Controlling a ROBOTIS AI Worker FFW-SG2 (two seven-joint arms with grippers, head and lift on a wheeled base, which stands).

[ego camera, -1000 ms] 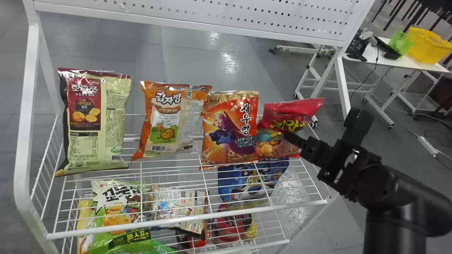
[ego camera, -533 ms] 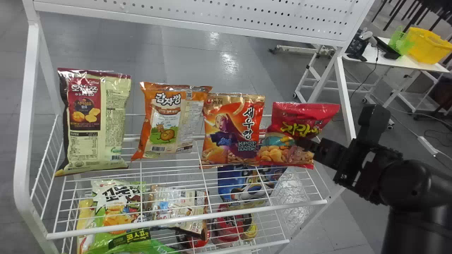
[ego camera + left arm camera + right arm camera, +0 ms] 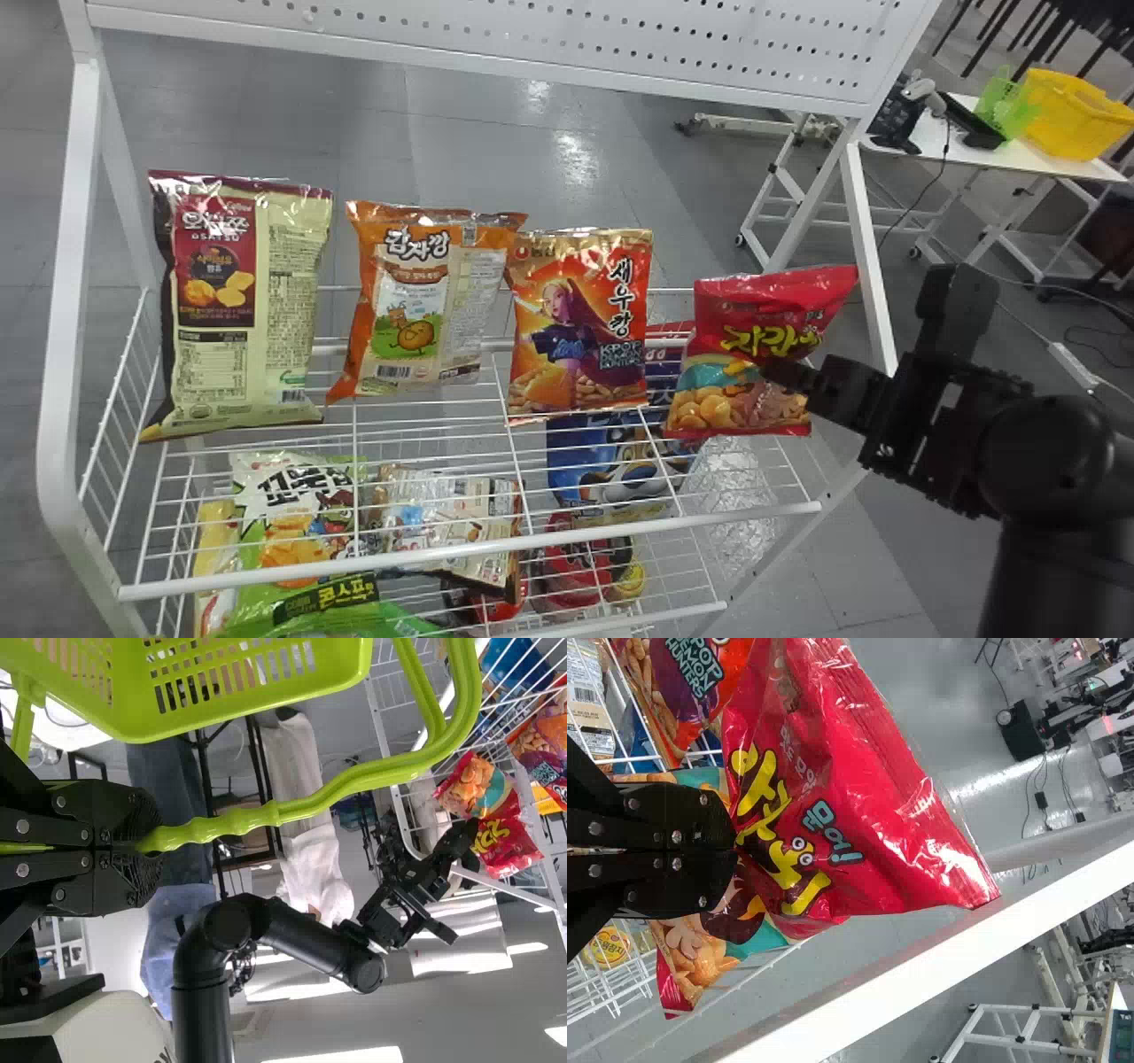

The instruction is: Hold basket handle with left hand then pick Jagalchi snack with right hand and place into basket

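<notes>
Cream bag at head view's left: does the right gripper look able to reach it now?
Probably not: the right gripper is closed on the red snack, with two orange bags in between.

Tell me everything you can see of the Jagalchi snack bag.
The Jagalchi snack is a puffed bag of glossy, creased film: red, with yellow lettering, a teal patch and pictured snacks toward its bottom. It looks unopened. Roughly upright, it hangs over the right end of the wire shelf, apart from the orange bag, the right gripper pinching its printed face.
</notes>
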